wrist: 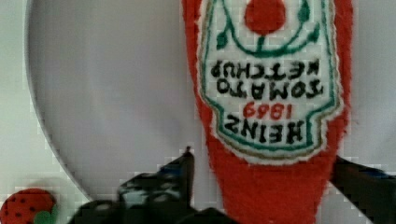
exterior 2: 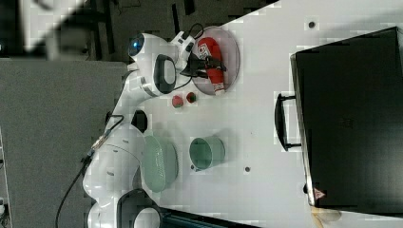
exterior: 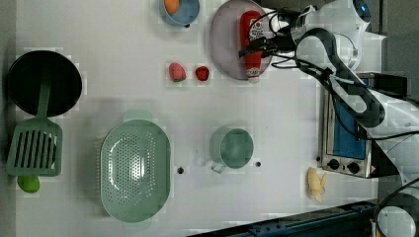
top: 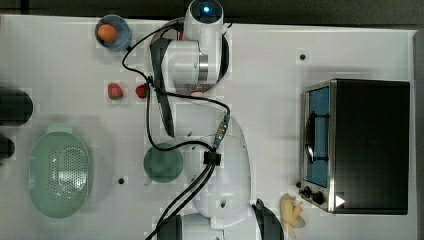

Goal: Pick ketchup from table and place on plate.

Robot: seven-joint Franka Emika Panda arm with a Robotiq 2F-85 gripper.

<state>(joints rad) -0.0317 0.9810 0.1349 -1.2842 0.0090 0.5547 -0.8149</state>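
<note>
The ketchup (exterior: pixel 252 44), a soft red bottle with a white label, lies flat on the pale lilac plate (exterior: pixel 225 44) near the far edge of the white table (exterior: pixel 99 49). My gripper (exterior: pixel 257 46) straddles the bottle's narrowing neck. In the wrist view the ketchup (wrist: pixel 271 93) rests on the plate (wrist: pixel 116 84), and the gripper (wrist: pixel 263 156) is open, with a black finger on each side and a visible gap on one side. In the right view the gripper (exterior 2: pixel 206 64) hangs over the ketchup (exterior 2: pixel 212 59).
Two red strawberries (exterior: pixel 177 72) (exterior: pixel 201 73) lie beside the plate, and a blue bowl (exterior: pixel 180 10) with an orange ball stands close by. A green cup (exterior: pixel 232 148), a green colander (exterior: pixel 135 170), a toaster oven (exterior: pixel 346 128) and a black pan (exterior: pixel 42 81) stand farther off.
</note>
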